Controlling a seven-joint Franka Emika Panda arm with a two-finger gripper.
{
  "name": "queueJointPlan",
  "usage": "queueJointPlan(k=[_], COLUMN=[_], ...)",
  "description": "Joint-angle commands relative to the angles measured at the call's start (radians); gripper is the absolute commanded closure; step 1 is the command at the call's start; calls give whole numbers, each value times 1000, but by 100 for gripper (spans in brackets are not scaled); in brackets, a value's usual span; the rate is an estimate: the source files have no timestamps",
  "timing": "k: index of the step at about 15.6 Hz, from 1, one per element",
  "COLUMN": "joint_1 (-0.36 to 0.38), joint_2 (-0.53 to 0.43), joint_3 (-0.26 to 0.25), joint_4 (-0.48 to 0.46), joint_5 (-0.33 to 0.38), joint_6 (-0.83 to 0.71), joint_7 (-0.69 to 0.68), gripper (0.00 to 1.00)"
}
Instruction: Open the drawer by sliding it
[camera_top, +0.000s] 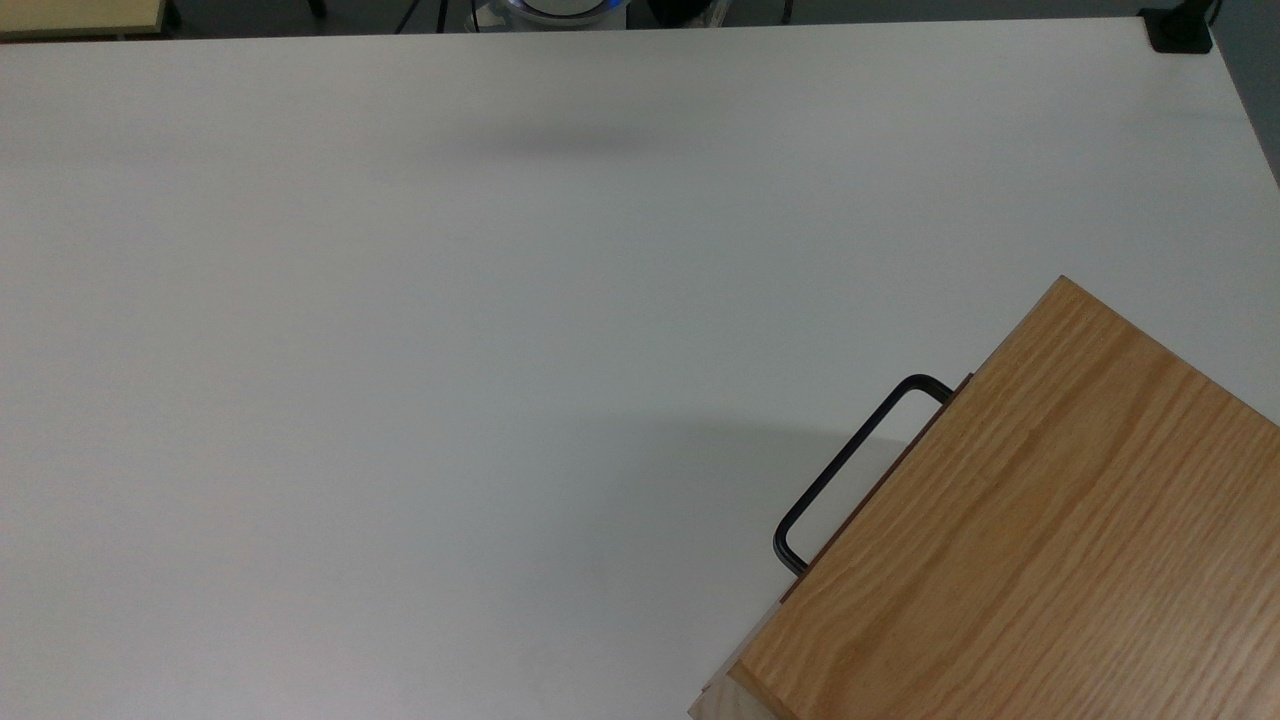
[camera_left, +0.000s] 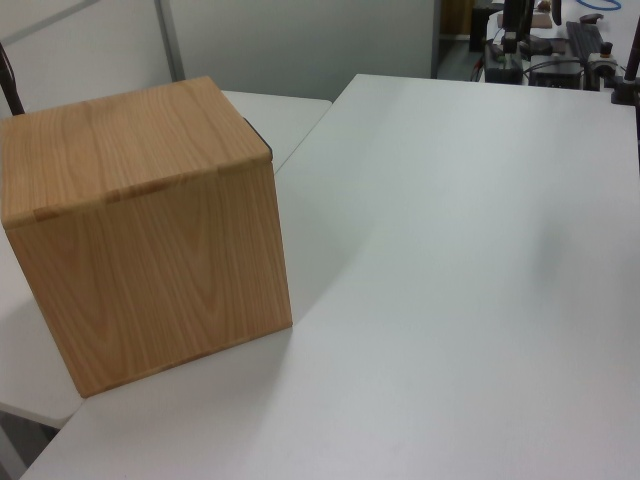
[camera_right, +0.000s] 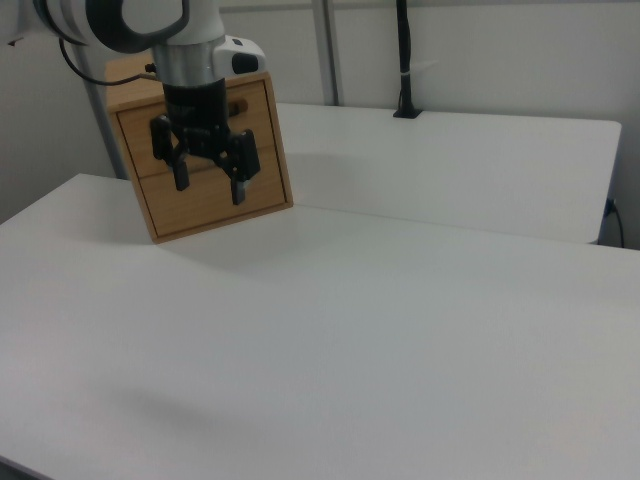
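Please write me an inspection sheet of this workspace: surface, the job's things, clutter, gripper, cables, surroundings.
Surface: white table, bare apart from the cabinet.
Job's things: wooden cabinet at the top view's lower right corner; the drawer looks shut, its black wire handle sticking out over the table.
Clutter: nothing seen.
Gripper: gripper open, hanging in the air in front of the cabinet in the right view, touching nothing.
Cables: black cable looping by the arm.
Surroundings: black post clamped at the far table edge; equipment behind the table in the left view.

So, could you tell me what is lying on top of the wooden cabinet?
Nothing: the cabinet top is bare wood in the left view and the top view. In the right view the open gripper hides part of its drawer front.
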Motion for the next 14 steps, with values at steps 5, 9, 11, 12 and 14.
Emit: queueJointPlan(k=[5,9,11,12,14], joint_1=[0,3,2,0,-1], joint_2=[12,13,22,24,25], joint_3=[10,10,11,11,11], joint_4=[5,3,3,3,3], joint_5=[-28,-28,-24,-19,-18], joint_6=[19,16,14,13,13], joint_7=[18,7,-2,-7,-7], gripper=[0,0,0,0,0])
